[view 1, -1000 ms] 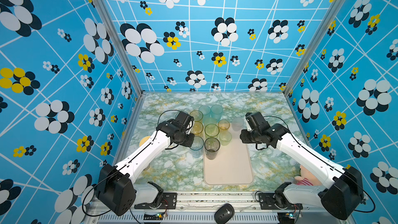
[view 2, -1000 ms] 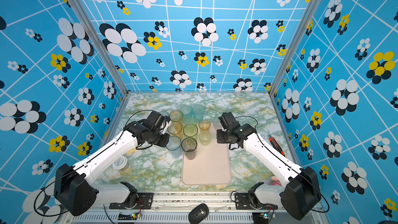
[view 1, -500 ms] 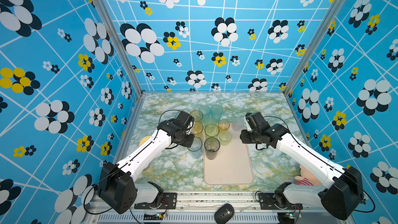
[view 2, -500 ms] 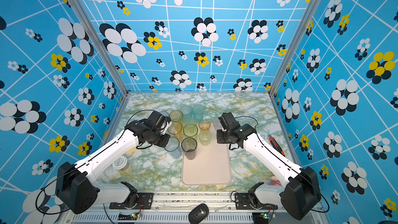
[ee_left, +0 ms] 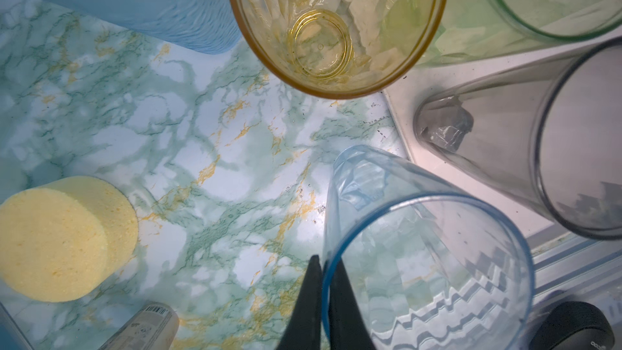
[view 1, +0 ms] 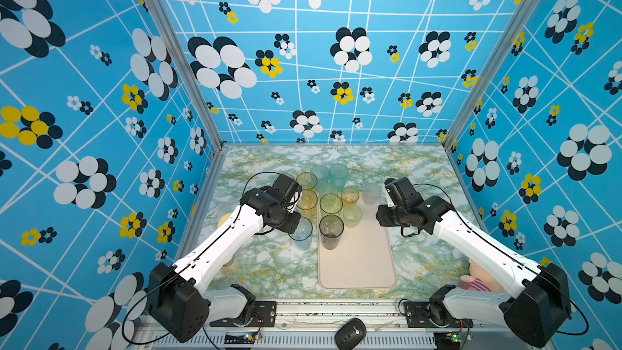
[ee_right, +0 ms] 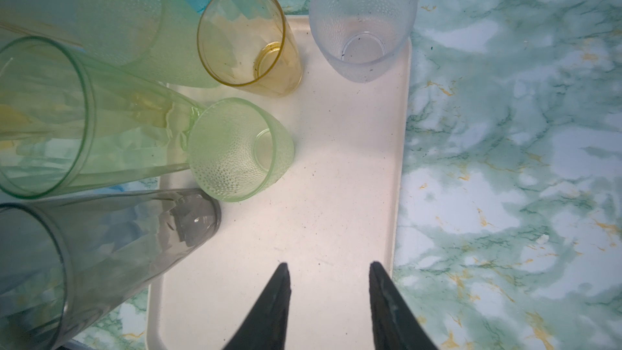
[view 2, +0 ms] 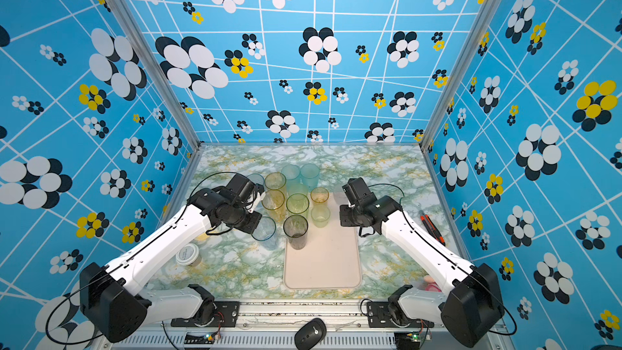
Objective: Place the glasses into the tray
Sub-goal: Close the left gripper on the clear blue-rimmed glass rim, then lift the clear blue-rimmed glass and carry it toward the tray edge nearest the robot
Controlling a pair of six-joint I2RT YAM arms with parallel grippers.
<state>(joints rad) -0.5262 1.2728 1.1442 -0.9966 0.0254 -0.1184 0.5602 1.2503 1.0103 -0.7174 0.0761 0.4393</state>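
- Near end of the tray (view 1: 356,264): bare. Judged the free room for incoming glasses.
- Left gripper (ee_left: 325,264): jaws pinched together on the rim of the blue-rimmed glass (view 1: 301,234), one finger inside the wall and one outside. That hold suits a tumbler too wide to span.
- The glass is upright over the marble table (view 1: 269,264), just beside the tray's left edge. Cannot tell whether its base is lifted.
- Smoky grey glass (view 1: 331,232): stands just inside that same edge. A set-down probably has to go nearer than it.
- Right gripper (ee_right: 328,267): jaws parted, nothing between them, hovering over the tray's right side. Judged to be idle, out of the left arm's way.
- Far half of the tray: tall green glass (view 1: 331,204), small dimpled green glass (ee_right: 235,149), small amber glass (ee_right: 245,35), and frosted clear glass (ee_right: 361,21) at the far right corner.
- Outside the tray: tall amber glasses (view 1: 306,200) to its left and teal glasses (view 1: 338,175) beyond it, on the table, not yet moved.
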